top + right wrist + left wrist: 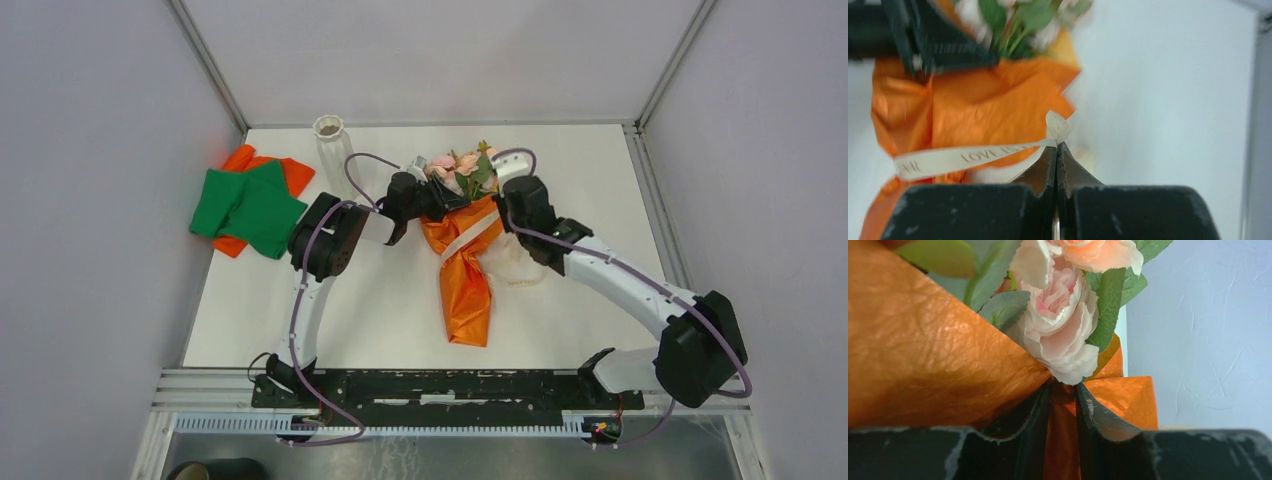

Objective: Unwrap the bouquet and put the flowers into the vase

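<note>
The bouquet (465,270) lies mid-table, its orange wrap (923,350) pointing toward the near edge. Its pink flowers (462,165) with green leaves point toward the back, and one pale rose (1063,325) fills the left wrist view. My left gripper (438,200) is shut on the gathered orange paper just below the blooms (1063,392). My right gripper (1057,146) is shut on the end of a cream printed ribbon (963,157) that runs round the wrap (470,235). It sits at the bouquet's right side (503,207). The whitish ribbed vase (329,143) stands upright at the back, left of both grippers.
A green cloth (245,205) lies over an orange cloth (292,175) at the table's left edge, beside the vase. A loose length of the cream ribbon lies right of the wrap under the right arm. Grey walls close in the table's back and sides.
</note>
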Controlling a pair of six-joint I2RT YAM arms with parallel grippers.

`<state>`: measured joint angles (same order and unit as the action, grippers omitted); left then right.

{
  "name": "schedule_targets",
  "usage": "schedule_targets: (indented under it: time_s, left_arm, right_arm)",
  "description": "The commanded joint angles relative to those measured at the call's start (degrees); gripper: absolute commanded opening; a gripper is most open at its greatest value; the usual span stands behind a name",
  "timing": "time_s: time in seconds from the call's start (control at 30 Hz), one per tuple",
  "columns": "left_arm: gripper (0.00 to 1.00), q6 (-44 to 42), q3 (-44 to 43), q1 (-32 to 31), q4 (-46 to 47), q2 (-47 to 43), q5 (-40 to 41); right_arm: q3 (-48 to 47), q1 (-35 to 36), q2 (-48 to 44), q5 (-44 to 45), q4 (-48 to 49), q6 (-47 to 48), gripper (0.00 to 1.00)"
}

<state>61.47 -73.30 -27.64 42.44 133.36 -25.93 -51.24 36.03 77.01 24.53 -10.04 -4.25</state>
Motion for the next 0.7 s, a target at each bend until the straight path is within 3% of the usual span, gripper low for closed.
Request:
schedule_targets:
  time_s: [0.0,0.13,0.33,0.4,0.57,0.6,0.67]
  left_arm:
    - [0.34,-4.61,3.24,0.19,-9.02,2.99,0.14]
    - [0.28,-5.47,3.00,0.19,-10.22,2.60,0.45]
    - [0.28,-5.93,3.07,0.15,-10.66,1.88,0.35]
    - [0.28,-6.26,3.00,0.05,-11.04,1.78,0.44]
    - [0.29,-6.10,2.68,-0.03,-10.97,2.10,0.18]
    - [0.29,-6.22,2.76,-0.07,-10.97,1.94,0.18]
    - [0.30,-6.62,2.81,-0.14,-11.25,1.42,0.19]
  right_arm:
    - [-12.43,-7.19,-3.10,0.96,-5.69,5.81,0.00]
    - [-22.74,-15.75,-5.99,-1.61,-9.61,7.59,0.00]
    - [-31.65,-25.99,-8.84,-5.94,-13.71,8.24,0.00]
    - [-30.39,-26.54,-9.79,-6.00,-13.51,8.25,0.00]
    - [-16.51,-26.64,-11.59,-11.18,-8.17,6.60,0.02]
    - [-13.60,-26.64,-11.46,-12.23,-7.13,6.49,0.06]
    - [-9.00,-26.55,-11.01,-14.54,-5.34,6.93,0.26]
